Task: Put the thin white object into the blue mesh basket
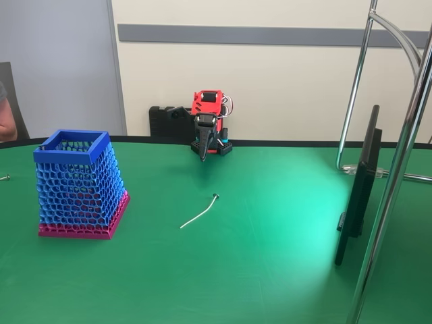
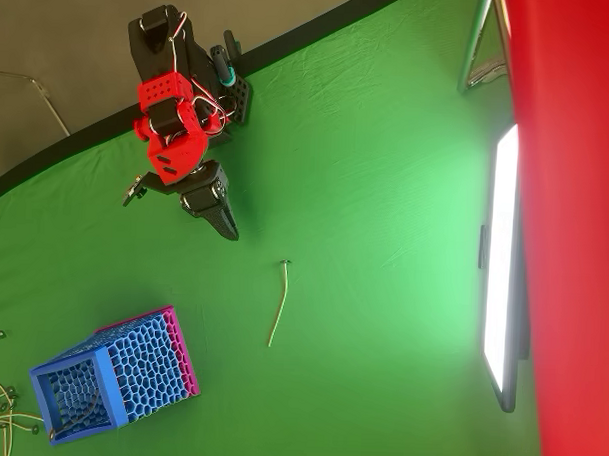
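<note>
One thin, slightly curved white strip (image 2: 278,304) is seen lying flat on the green table (image 2: 384,241).
Its darker head is pointed towards the red-and-black arm's gripper (image 2: 225,223), whose fingers are held together; open cloth is left between it and the blue honeycomb-mesh basket (image 2: 114,381).

A lab or office test bench is suggested: a green cloth-covered table (image 1: 270,270) is set against a plain wall with a grey rail (image 1: 270,34), with a chrome stand (image 1: 398,169) and a flat screen (image 1: 361,182) at its right edge

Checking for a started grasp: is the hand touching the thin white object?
Apart. The overhead view shows bare green table between the hand and the thin white object.
</note>
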